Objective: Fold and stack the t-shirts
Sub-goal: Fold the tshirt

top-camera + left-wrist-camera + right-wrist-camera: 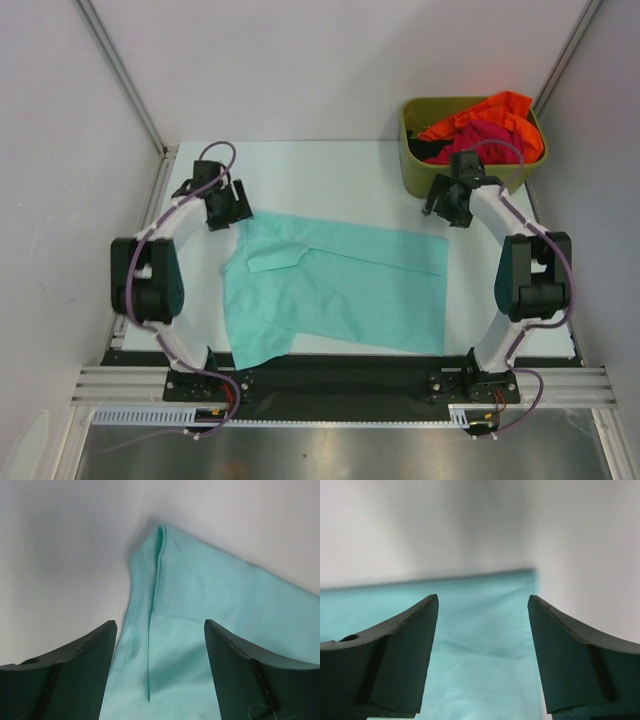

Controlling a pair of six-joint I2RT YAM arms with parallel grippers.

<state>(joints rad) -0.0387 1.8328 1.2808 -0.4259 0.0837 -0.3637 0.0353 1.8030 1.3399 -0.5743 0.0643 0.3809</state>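
A teal t-shirt (pixel 350 285) lies partly folded on the white table (pixel 330 180), one sleeve trailing toward the near left. My left gripper (pixel 228 205) hovers open over the shirt's far left corner; in the left wrist view the teal cloth (pixel 200 610) with a folded seam lies between and below the spread fingers (pixel 85 665), which grip nothing. My right gripper (pixel 445 205) hangs open just above the far right corner; the right wrist view shows that corner of the teal cloth (pixel 480 630) under the parted jaws. An orange t-shirt (pixel 495 110) and a magenta-red t-shirt (pixel 480 135) lie crumpled in the bin.
The olive-green bin (pixel 412 165) stands at the back right, just behind my right gripper. White walls enclose the table on three sides. A black rail (pixel 340 375) with both arm bases runs along the near edge.
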